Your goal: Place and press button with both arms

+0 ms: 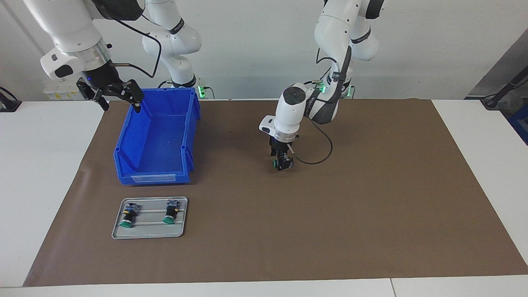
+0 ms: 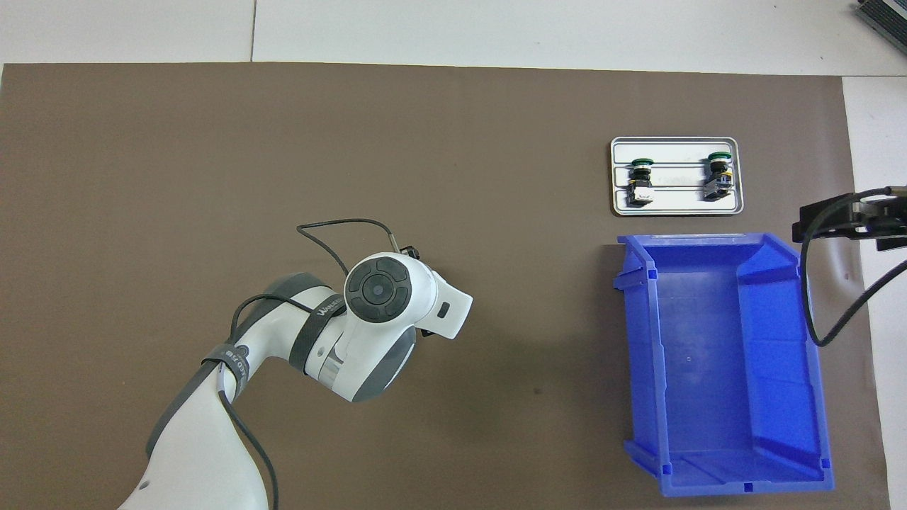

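Observation:
One button (image 1: 277, 163), green-capped with a black body, lies at the middle of the brown mat (image 1: 371, 198). My left gripper (image 1: 282, 162) points straight down onto it, with its fingers closing around the black body and the green cap sticking out sideways. In the overhead view the left wrist (image 2: 386, 290) hides that button and the fingers. My right gripper (image 1: 119, 103) hangs open in the air over the end of the blue bin (image 1: 156, 136) farthest from the robots, holding nothing. It shows at the overhead view's edge as right gripper (image 2: 850, 219).
A small metal tray (image 1: 119, 235) lies on the mat, farther from the robots than the bin, with two more green-capped buttons (image 1: 127, 216) (image 1: 170, 212) lying in it. The bin (image 2: 716, 368) holds nothing. A black cable (image 1: 317, 159) loops beside the left wrist.

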Controlling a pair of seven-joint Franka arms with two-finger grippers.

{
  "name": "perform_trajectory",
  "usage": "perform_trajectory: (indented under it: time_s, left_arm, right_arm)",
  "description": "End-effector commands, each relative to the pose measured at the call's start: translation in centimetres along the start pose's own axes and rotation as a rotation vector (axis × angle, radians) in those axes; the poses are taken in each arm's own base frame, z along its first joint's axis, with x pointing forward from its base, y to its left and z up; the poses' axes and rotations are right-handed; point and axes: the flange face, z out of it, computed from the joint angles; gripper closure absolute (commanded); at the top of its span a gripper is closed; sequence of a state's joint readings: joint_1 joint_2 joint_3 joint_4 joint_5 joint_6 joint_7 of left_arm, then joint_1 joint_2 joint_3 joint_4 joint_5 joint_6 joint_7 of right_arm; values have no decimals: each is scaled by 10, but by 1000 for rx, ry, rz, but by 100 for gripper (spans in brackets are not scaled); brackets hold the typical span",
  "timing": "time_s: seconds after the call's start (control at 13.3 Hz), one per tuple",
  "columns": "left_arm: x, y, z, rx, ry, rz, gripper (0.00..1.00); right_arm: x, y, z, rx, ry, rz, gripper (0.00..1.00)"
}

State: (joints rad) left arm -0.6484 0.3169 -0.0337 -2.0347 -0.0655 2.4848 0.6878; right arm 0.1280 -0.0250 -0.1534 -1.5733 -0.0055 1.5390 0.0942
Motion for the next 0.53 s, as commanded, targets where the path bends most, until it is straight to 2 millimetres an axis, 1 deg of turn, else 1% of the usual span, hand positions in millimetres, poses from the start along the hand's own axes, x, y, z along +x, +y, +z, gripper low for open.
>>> perform_trajectory:
  time_s: [0.0,0.15,0.23,0.3,0.38,0.45]
  left_arm:
    - [-4,1,-6,17,12,-13,37]
    - [-4,0,-6,18,13,-14,51]
    - [-4,0,-6,17,12,-14,60]
    - [-3,0,-7,17,12,-14,67]
    - [-3,0,-9,17,12,-12,77]
    - [-1,-1,-12,20,16,-11,91]
  right_arm:
    - [-8,6,-1,11,0,-17,0]
    - [-8,7,-1,11,0,-14,0]
    - [-7,6,-1,11,3,-16,0]
    - [-7,6,0,11,2,-16,0]
    - [-7,6,-1,11,3,-16,0]
    - [-7,6,-1,12,5,-17,0]
